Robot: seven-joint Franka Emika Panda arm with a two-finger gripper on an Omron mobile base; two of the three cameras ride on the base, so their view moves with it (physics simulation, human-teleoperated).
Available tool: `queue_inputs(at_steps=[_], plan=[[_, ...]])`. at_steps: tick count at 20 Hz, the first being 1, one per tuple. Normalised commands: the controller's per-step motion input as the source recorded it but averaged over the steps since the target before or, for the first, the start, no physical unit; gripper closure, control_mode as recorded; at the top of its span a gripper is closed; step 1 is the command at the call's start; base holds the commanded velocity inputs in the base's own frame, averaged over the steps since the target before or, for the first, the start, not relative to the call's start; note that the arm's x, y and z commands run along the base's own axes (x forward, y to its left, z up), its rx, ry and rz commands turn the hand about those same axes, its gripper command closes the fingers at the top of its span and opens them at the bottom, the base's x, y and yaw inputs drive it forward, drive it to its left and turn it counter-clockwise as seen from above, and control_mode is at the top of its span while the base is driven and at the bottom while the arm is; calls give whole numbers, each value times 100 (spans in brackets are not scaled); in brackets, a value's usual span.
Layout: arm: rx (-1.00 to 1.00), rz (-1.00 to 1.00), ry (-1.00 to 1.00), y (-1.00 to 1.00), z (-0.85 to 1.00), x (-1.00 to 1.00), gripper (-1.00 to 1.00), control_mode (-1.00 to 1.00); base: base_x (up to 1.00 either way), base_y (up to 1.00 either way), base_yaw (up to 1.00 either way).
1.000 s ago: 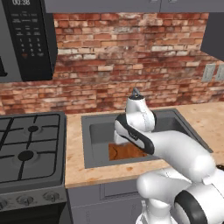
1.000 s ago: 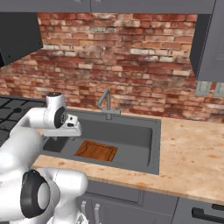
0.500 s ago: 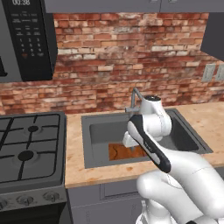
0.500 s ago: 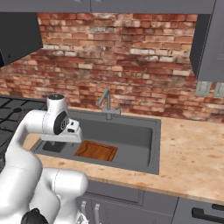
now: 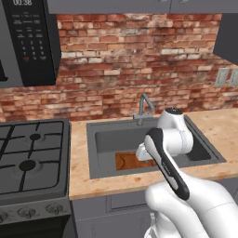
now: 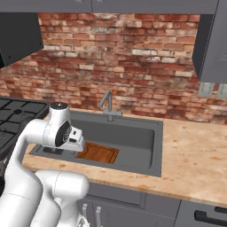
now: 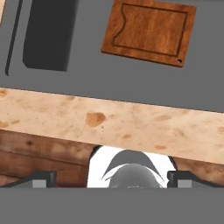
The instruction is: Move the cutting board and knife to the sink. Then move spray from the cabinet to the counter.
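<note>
cutting board (image 7: 149, 32) lies flat on the floor of the sink (image 7: 87, 83), beyond the fingertips (image 7: 41, 178) in the hand view and a little to one side of the line between them, its groove running round the edge and a small hole at one corner. the same board (image 5: 132, 161) shows in the left base view on the basin floor, partly behind the arm, and in the right base view (image 6: 98, 153) it sits toward the near left of the basin (image 6: 146, 155).

the gripper (image 7: 113, 180) barely rises at the bottom of the hand view; the two dark tips stand well apart with nothing between them, so the fingers are spread and empty. between the fingertips and the basin runs the front strip of the counter (image 7: 131, 127), beige with darker spots.

writing: the microwave (image 5: 28, 42) at the upper left of the left base view carries a clock display whose digits appear to read 00:38, and below it a keypad too small to read.

around: a dark rectangular patch shows beside the board, part of the sink itself. the silver faucet (image 5: 145, 107) stands at the back rim, the arm's white elbow just in front of it. the black gas stove (image 5: 30, 160) is to the left of the sink. a brick wall (image 6: 124, 57) backs it all, with pale outlets (image 6: 212, 90) on it, under the dark cabinet (image 6: 212, 40) at the right.
</note>
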Motion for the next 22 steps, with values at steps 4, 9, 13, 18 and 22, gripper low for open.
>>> queue_inputs(at_steps=[4,9,13,18,22], plan=[[0,0,0,0,0,0,-100,100,-4,0,0],[0,0,0,0,0,0,-100,100,-47,3,0],[0,0,0,0,0,0,-100,100,-66,5,1],[0,0,0,0,0,0,-100,100,-64,19,0],[0,0,0,0,0,0,-100,100,-34,53,-8]])
